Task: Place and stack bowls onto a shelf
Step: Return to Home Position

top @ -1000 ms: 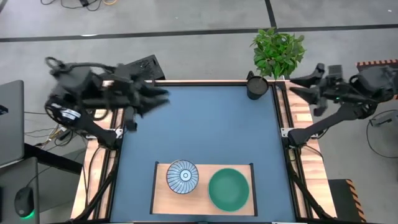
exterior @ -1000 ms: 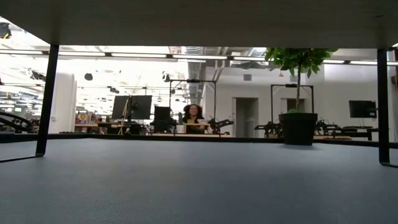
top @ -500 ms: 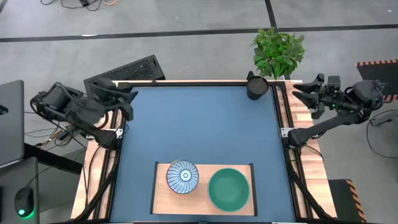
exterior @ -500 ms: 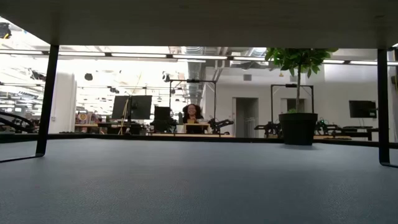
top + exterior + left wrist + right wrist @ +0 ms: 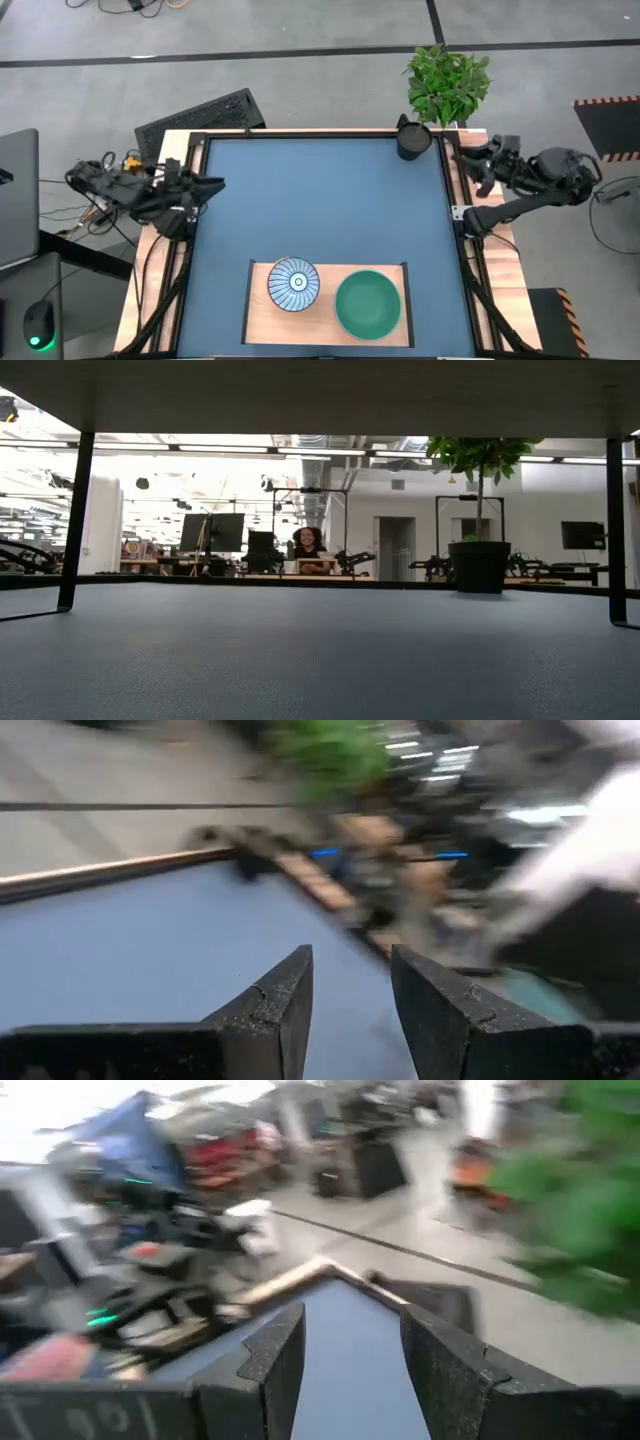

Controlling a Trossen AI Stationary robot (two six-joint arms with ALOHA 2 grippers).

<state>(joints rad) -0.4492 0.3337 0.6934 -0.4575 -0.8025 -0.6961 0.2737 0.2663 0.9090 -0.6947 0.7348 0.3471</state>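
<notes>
With left claw point(image 5: 213, 185) at nine o'clock and right claw point(image 5: 463, 160) at two (both released, empty), we feared a worktop point(image 5: 320, 200) jolt toppling the bowls point(image 5: 368, 304) on the shelf point(image 5: 258, 312).

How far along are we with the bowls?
Looks done: the striped bowl and green bowl sit on the shelf, no bowl on the tabletop. In hand: nothing; the left claw and right claw are open and empty at the table's side edges. Left: only parking the arms, probably.
</notes>
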